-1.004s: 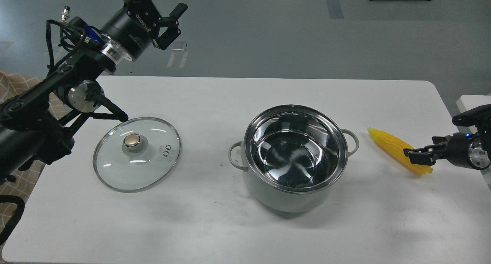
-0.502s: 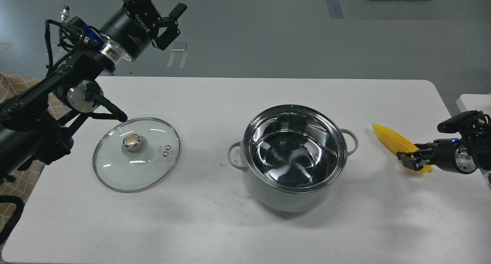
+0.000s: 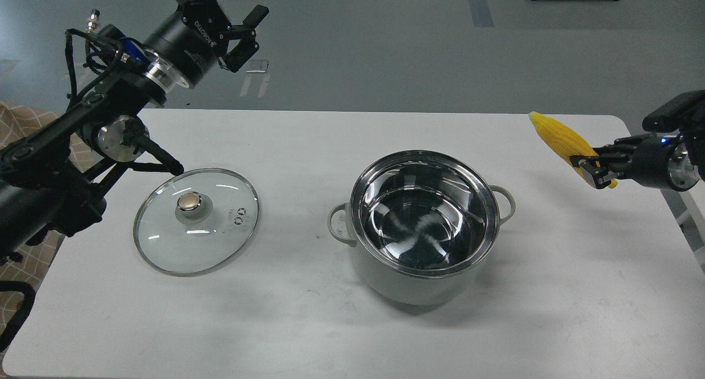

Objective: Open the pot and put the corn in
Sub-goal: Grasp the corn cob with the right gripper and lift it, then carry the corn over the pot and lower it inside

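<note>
- The corn (image 3: 563,141) is gripped near its thick end by the right gripper (image 3: 590,169), whose two fingers are closed around the cob.
- The cob is held clear of the table (image 3: 308,324), tilted, with its pointed tip directed toward 10 o'clock and its thick end toward 4 o'clock.
- Seen from the pot (image 3: 421,225), the corn is found at about 2 o'clock, well apart from the rim and not above the opening.
- The pot is seen upright on the white table, a little right of the table's centre, uncovered, with its shiny steel interior exposed and nothing visible inside it.
- Two small loop handles are shown on the pot, one at 9 o'clock and one at 3 o'clock.
- The glass lid (image 3: 196,220) is laid flat on the table at 9 o'clock from the pot, well apart from it, with its brass knob (image 3: 189,201) facing up.
- The left gripper (image 3: 242,29) is raised above the far left edge of the table, at about 12 o'clock from the lid; its fingers are spread apart and nothing is held between them.
- The left arm is seen stretching from the left edge of the view, with part of it passing just beside the lid's far left rim; contact there cannot be told.
</note>
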`<action>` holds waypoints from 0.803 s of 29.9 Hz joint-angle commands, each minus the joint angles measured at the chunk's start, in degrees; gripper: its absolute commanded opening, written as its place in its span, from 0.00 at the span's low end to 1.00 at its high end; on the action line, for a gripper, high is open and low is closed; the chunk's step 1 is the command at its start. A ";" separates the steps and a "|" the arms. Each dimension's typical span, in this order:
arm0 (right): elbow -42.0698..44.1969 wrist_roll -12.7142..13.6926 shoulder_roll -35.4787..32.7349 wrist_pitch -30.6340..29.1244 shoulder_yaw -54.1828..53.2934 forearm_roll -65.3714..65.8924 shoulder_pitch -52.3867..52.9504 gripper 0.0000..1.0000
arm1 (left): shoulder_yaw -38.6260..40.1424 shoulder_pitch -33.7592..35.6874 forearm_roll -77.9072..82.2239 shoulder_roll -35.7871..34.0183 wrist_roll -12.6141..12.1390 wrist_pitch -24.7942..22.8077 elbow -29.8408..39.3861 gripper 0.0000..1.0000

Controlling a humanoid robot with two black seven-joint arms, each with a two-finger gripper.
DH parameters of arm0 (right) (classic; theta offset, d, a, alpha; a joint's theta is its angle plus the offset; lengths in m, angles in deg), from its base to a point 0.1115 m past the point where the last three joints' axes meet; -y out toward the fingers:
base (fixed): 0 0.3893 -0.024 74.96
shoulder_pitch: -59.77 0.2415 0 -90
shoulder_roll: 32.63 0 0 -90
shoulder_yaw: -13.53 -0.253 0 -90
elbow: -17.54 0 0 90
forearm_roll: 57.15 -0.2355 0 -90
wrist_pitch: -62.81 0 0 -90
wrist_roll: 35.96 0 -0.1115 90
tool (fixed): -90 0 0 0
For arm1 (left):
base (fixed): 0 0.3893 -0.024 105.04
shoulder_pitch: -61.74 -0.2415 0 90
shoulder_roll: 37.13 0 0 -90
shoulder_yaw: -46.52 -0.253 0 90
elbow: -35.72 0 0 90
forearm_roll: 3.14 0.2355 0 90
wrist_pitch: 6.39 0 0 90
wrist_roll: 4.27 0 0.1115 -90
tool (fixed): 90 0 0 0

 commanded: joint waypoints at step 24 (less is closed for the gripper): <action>-24.67 0.01 8.89 -12.36 13.20 -5.70 17.51 0.01 | 0.10 0.09 0.00 -0.53 -0.43 -0.08 -0.02 0.95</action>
